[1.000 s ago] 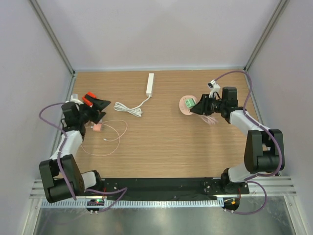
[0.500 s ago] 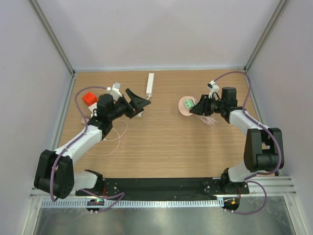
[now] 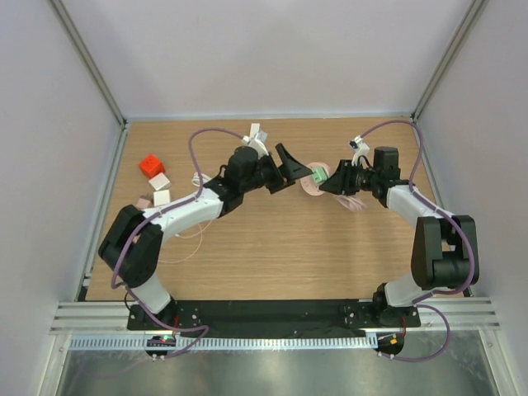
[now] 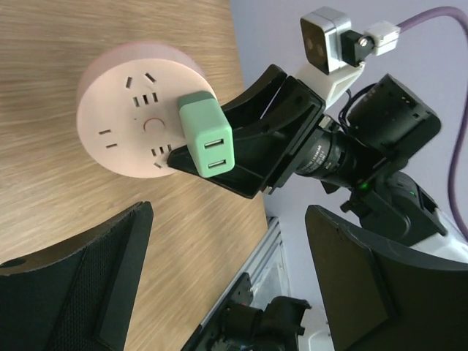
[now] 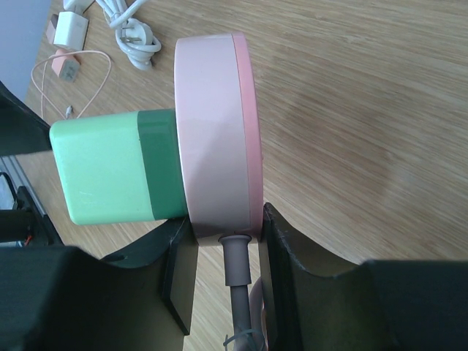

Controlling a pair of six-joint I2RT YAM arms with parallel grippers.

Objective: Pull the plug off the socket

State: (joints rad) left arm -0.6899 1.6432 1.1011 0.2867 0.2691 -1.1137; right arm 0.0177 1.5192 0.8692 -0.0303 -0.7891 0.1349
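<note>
A round pink socket [image 3: 311, 183] is held above the wooden table at centre right, with a mint-green plug [image 3: 318, 174] stuck in its face. My right gripper [image 3: 333, 181] is shut on the socket's rim, next to its grey cable. In the right wrist view the socket [image 5: 216, 124] sits between my fingers [image 5: 307, 274] and the plug [image 5: 110, 168] juts left. My left gripper [image 3: 290, 166] is open and empty, just left of the plug and apart from it. In the left wrist view the plug [image 4: 205, 135] and socket [image 4: 124, 102] are ahead of my open gripper [image 4: 227, 289].
A white power strip [image 3: 254, 134] with a coiled cord [image 5: 131, 33] lies at the back, behind my left arm. A red block [image 3: 151, 165], white adapters [image 3: 160, 188] and a thin pink cable [image 3: 191, 235] lie at the left.
My left arm has swung from the table's left side across to the right, ending with its open gripper beside the plug. The right gripper has held still on the socket.
</note>
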